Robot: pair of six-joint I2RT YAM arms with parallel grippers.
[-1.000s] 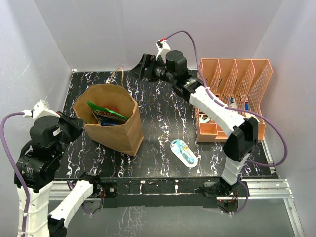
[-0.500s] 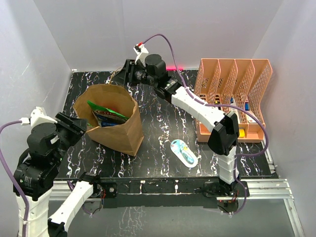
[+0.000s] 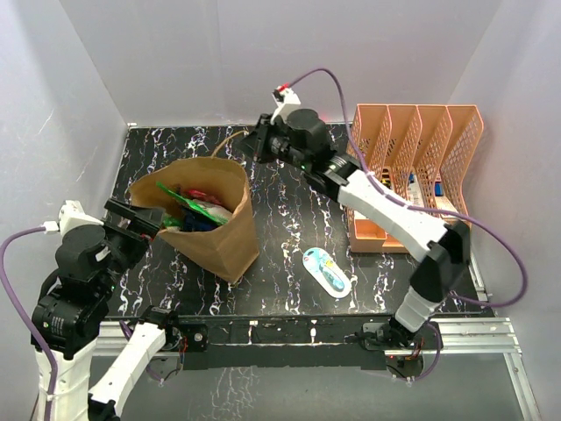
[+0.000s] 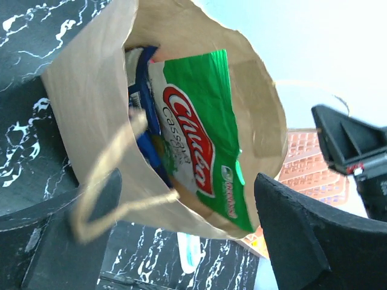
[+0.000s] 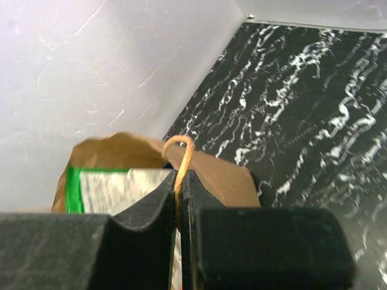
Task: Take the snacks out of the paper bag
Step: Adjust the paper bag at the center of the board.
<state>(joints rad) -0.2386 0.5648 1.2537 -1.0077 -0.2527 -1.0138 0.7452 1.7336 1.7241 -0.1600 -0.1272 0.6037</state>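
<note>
- The black marbled table is carrying everything, and the paper bag is standing on its left half, leaning with its mouth gaping up toward the overhead camera.
- The peach organizer is sitting at the right edge, well apart from the bag and out of the action.
- The right gripper is reaching across to the bag's back rim, its fingers pinched tight on the far handle. I judge it is steadying the bag and holding the mouth open.
- The left gripper is hovering just at the near rim with its fingers spread wide and nothing between them. It looks lined up to reach into the mouth. The near handle is looping beside one finger.
- The snacks are all lying inside the bag, none out on the table yet.
- The green chip bag is riding on top and poking past the rim, making it the easiest first grab, I'd say.
- Its red-and-white script logo is starting with "Ch", but the rest isn't reading clearly.
- A dark blue packet is tucked behind it, deeper down.
- The white-and-teal blister pack is lying flat on the table right of the bag, its print too small to read.
</note>
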